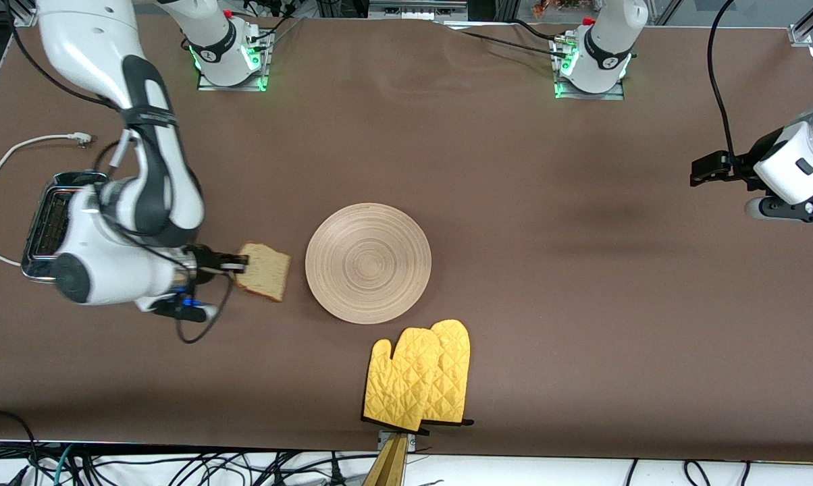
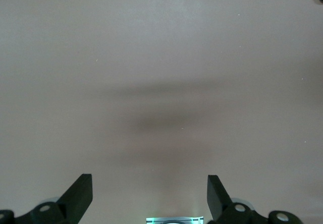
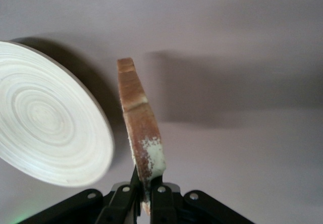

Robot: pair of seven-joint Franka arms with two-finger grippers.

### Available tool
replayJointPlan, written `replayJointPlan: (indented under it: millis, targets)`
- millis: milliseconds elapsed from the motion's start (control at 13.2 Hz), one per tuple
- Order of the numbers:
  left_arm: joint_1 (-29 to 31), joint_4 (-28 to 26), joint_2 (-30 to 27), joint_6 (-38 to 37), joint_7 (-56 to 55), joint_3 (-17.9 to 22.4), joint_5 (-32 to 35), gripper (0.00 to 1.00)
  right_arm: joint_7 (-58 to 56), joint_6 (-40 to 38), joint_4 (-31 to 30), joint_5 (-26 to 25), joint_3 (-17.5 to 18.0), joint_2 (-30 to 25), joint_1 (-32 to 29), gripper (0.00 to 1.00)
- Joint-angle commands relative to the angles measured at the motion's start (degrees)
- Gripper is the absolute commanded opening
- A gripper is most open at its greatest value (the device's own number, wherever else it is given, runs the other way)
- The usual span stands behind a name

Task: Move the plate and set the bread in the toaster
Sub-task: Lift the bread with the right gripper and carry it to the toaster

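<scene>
Oven mitts (image 1: 420,378), yellow, quilted, a pair overlapping, lie at the table edge nearest the front camera, cuffs toward that edge; a sliver of yellow also shows at one corner of the left wrist view.

Plate (image 1: 368,262), round, pale wood with concentric ring grooves, lies flat and bare on the brown table (image 1: 514,169), just farther from the camera than the mitts and near the table's middle. In the right wrist view the plate (image 3: 48,133) sits beside the held slice without touching it.

Bread (image 1: 265,271), one squarish speckled slice with a darker crust, is held by one edge in the right gripper (image 1: 234,263), between the plate and the toaster, over bare table. In the right wrist view the bread (image 3: 139,118) stands on edge, its lower crust pinched between the fingers (image 3: 160,196), which are closed tight on it.

Toaster (image 1: 48,226), cream-white with a chrome top and two slots, stands at the right arm's end of the table, partly hidden by the right arm. Its white cord (image 1: 1,182) loops across the table to a loose plug.

Left gripper (image 2: 150,196) waits over bare table at the left arm's end, well apart from everything else, fingers spread wide and holding nothing.
</scene>
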Motion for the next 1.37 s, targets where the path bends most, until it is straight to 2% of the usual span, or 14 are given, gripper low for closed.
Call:
replayJointPlan:
  millis: [0,152,228,456,684,912,1140,1292]
  targets:
    - [0.5,0.84,0.23,-0.92,1.45,-0.02,-1.23,1.0,-6.48,-5.37,3.34,-0.84,-6.49,0.17,0.16,0.0]
    - [0.5,0.84,0.23,-0.92,1.45,-0.02,-1.23,1.0,-10.62,-7.04,3.42,-1.27,-10.54,-1.66,0.16,0.0]
    - [0.5,0.84,0.23,-0.92,1.45,-0.02,-1.23,1.0,-12.82,-7.83,3.42,-3.1,-11.86,-2.11,0.16,0.0]
    - [0.5,0.75,0.31,-0.92,1.36,-0.02,-1.32,1.0,-18.1,-10.82,3.42,-10.66,-14.33,-6.06,-0.01,0.0]
    - [0.76,0.75,0.4,-0.92,1.45,-0.02,-1.32,1.0,-21.44,-13.55,3.42,-15.76,-16.53,-8.96,-0.01,0.0]
    - [0.77,0.32,0.58,-0.74,1.19,-0.1,-1.32,1.0,-26.09,-13.38,3.42,-21.48,-18.46,-9.85,-0.01,0.0]
    - [0.85,-0.04,0.58,-0.74,0.83,-0.1,-2.46,1.0,-30.76,-11.89,3.42,-21.75,-21.8,-9.32,-0.28,0.0]
    - [0.85,-0.04,0.67,-0.74,1.01,-0.1,-2.46,1.0,-31.56,-9.96,3.34,-21.75,-21.72,-8.97,-0.54,0.0]
